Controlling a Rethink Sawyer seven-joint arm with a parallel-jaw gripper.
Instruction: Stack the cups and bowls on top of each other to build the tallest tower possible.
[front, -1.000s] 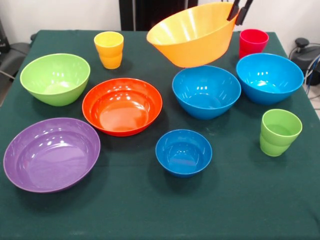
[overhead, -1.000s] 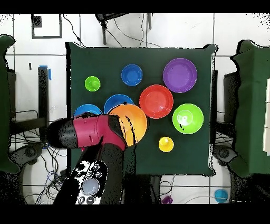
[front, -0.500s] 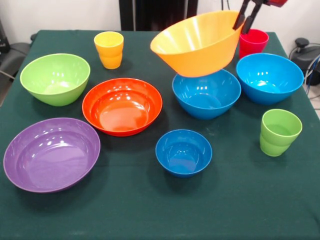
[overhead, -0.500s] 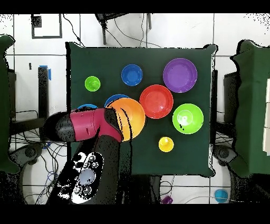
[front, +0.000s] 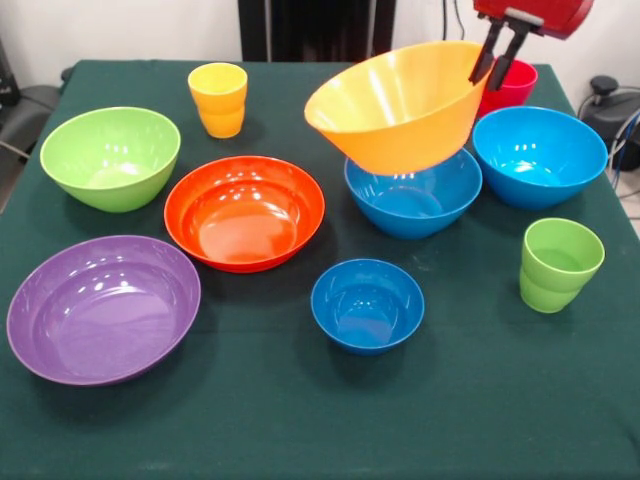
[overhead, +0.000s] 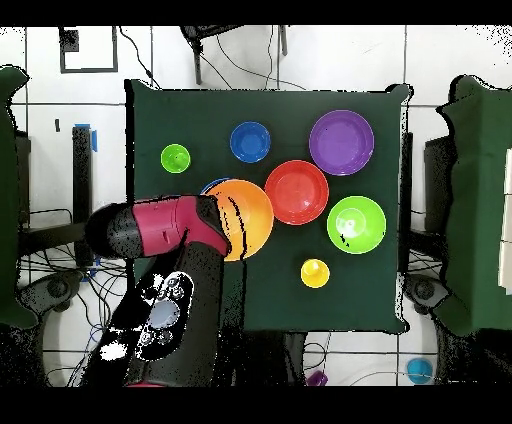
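Step in hand, as judged: seating the yellow-orange bowl (front: 395, 105) into the middle blue bowl (front: 412, 195). The pincer (front: 501, 62) pinches its rim on the right side, one finger inside the wall, one outside; bowl hangs tilted, mouth turned toward the desk's left edge, its base just above, perhaps touching, the blue bowl's far rim. To do it well: level the bowl, centre it over the blue mouth, lower until the walls nest, only then let go. A tilted release would likely slide off glossy plastic.

Left to right across the green-clothed desk (front: 300, 420):
- purple bowl (front: 100, 308), near left corner: wide, shallow, glossy.
- lime green bowl (front: 110, 157), left edge: deeper, rounded wall.
- yellow cup (front: 218, 98), toward far edge: stepped lower half.
- orange-red bowl (front: 245, 212), centre: shallow, strong highlights.
- small blue bowl (front: 367, 303): smooth, round.
- red-pink cup (front: 508, 85), far right, partly behind the held bowl.
- large blue bowl (front: 540, 155), right side.
- light green cup (front: 560, 264), near right edge: stepped.

No tower yet.
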